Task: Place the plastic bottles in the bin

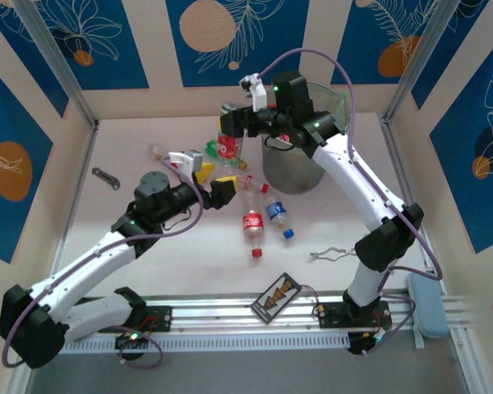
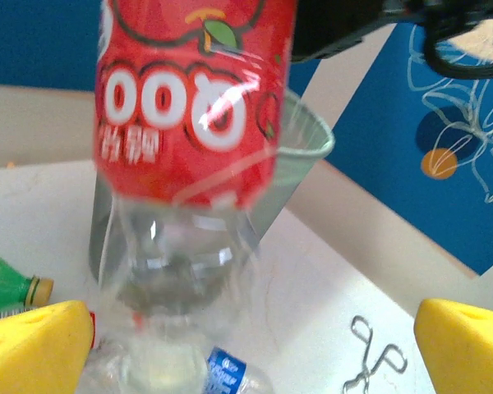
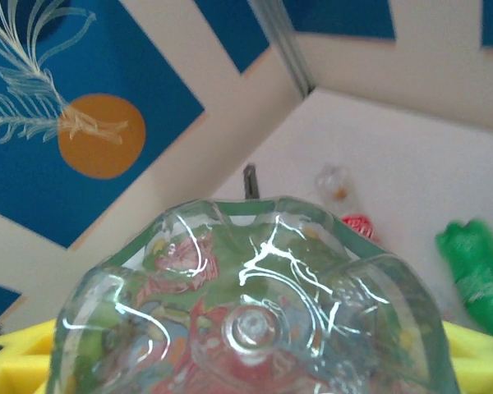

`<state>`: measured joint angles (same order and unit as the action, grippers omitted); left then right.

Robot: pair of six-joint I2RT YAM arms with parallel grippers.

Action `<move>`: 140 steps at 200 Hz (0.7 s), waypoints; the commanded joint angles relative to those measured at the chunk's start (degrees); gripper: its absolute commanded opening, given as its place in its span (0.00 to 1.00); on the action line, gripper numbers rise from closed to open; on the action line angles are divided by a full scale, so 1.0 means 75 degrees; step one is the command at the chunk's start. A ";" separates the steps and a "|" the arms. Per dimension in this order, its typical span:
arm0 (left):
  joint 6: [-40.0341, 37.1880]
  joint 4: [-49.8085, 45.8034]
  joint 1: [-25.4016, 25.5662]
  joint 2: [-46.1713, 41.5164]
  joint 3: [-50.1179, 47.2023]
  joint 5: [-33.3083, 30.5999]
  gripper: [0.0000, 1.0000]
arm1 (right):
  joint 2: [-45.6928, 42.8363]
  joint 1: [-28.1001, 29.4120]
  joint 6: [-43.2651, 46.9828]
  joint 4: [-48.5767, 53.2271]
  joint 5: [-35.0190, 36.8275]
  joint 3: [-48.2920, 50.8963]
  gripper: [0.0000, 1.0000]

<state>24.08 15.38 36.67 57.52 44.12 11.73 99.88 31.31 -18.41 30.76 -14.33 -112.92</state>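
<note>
Desk (image 1: pixel 140 131) from your left: a small dark tool (image 1: pixel 107 177) lies near the left wall, well apart from the rest. A clear bottle (image 1: pixel 158 152) lies on its side farther in.

Next you see the left gripper (image 1: pixel 212 179) near the middle of the desk. Its jaws are spread wide, and in the left wrist view the yellow pads (image 2: pixel 37 349) sit at the two lower corners, touching nothing. A green bottle (image 2: pixel 8 283) lies on the desk just behind them.

Between and above those pads stands the red-labelled bottle (image 1: pixel 228 146), cap down and base up. The right gripper (image 1: pixel 240 125) pinches it near the base. In the right wrist view its yellow fingers (image 3: pixel 16 361) flank the clear base on both sides. You cannot tell whether the cap touches the desk.

Nearer to you lie a red-capped bottle (image 1: pixel 253 226) and, just beside it, a blue-labelled bottle (image 1: pixel 278 215). The bin (image 1: pixel 292 174) stands upright just right of the held bottle, at the far right of the desk. Metal scissors (image 1: pixel 333 254) lie near the right arm, and a black card (image 1: pixel 278 295) sits at the near edge.
</note>
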 commanded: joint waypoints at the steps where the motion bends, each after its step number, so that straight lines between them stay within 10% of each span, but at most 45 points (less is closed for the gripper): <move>1: 0.0008 -0.0385 0.0038 -0.0318 0.0047 -0.0317 1.00 | -0.0003 -0.0341 0.0616 0.0234 0.0394 -0.0896 0.61; 140: 0.0268 -0.2669 -0.0002 0.4661 0.5408 -0.0549 0.88 | 0.1126 -0.3097 0.2280 0.1941 0.2775 -0.3690 0.60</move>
<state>28.29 0.62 36.67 87.50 77.17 6.20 103.57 8.45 -5.50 38.52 2.79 -136.57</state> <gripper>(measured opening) 0.877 0.606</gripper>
